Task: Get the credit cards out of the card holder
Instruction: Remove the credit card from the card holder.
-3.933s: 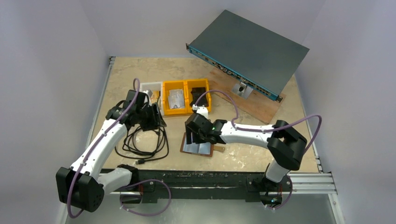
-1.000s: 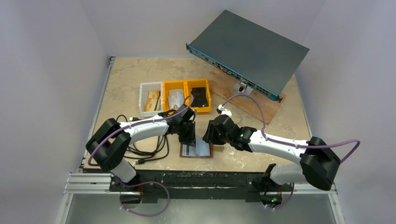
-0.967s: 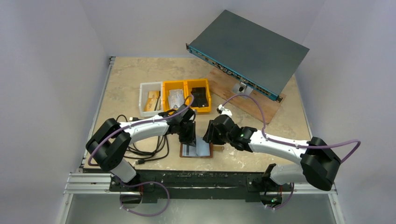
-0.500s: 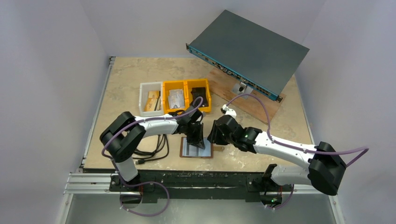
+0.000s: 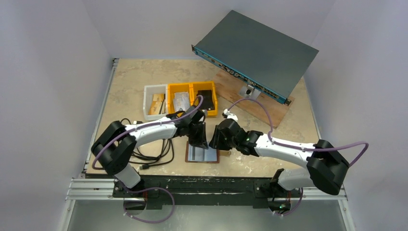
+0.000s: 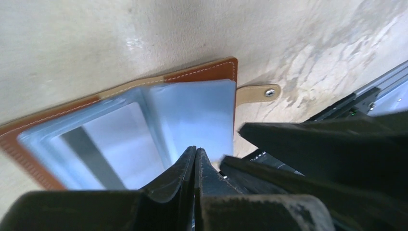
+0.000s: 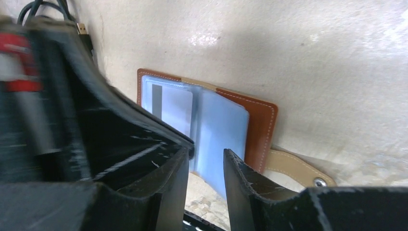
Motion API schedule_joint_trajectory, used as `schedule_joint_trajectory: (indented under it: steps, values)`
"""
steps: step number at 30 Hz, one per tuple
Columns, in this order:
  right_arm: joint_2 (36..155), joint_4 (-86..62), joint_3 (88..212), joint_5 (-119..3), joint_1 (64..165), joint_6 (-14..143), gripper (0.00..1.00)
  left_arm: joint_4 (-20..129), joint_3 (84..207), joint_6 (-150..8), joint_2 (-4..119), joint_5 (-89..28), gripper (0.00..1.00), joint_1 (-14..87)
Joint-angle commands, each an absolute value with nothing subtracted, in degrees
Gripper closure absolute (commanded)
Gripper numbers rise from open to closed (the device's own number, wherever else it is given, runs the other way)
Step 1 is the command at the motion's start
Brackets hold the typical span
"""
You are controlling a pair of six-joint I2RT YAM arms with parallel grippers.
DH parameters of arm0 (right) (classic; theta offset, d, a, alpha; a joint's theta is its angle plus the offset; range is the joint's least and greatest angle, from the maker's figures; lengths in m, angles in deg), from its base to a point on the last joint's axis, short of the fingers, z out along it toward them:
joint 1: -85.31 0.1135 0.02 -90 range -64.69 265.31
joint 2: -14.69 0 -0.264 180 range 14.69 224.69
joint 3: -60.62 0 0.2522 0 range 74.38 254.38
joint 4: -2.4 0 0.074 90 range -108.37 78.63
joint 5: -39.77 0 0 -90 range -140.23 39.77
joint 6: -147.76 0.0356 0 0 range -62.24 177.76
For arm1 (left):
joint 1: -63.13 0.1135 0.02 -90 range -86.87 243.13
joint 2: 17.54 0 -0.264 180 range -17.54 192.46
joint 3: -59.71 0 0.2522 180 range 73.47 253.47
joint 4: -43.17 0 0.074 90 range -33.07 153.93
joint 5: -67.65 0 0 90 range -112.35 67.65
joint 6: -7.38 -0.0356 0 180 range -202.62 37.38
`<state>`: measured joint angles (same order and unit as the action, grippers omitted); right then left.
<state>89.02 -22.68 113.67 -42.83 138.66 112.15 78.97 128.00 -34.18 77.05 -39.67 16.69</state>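
Observation:
The card holder (image 5: 202,155) lies open near the table's front: brown leather (image 7: 261,126) lined with shiny blue clear pockets (image 6: 195,113). One of the credit cards (image 7: 172,109), white-grey with a dark stripe, sits in its left pocket (image 6: 111,153). My left gripper (image 6: 195,150) is shut and empty, its tip over the holder's middle fold (image 5: 199,142). My right gripper (image 7: 206,161) is open at the holder's right half (image 5: 213,142). The edge of a clear pocket leaf shows in the gap, unpinched. Tan cards (image 5: 157,103) lie in the white bin.
A white bin (image 5: 147,91) and two yellow bins (image 5: 191,86) stand behind the holder; one holds a chunky black object (image 5: 206,100). Black cables (image 5: 149,147) lie left of it. A network switch (image 5: 255,50) leans on a wooden board (image 5: 262,106) at the back right.
The left gripper moved away from the bins and down to the holder, and shut. The right gripper slid slightly left toward the holder and its jaws narrowed a lot.

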Motion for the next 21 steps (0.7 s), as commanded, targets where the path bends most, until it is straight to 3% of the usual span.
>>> schedule_joint_trajectory:
  steps: [1,10,21]
  values:
    - [91.45,-15.48,115.19,-47.42,139.01,113.26,0.68,83.1,126.9,-36.52,69.35,-34.48,0.98,19.85]
    - [98.75,-10.18,117.19,-51.03,139.34,113.51,0.66,85.41,121.19,-39.0,63.31,-33.42,0.98,26.02]
    - [104.08,-3.5,114.48,-55.8,138.88,115.76,0.66,81.89,118.4,-38.92,65.19,-35.4,0.99,26.25]
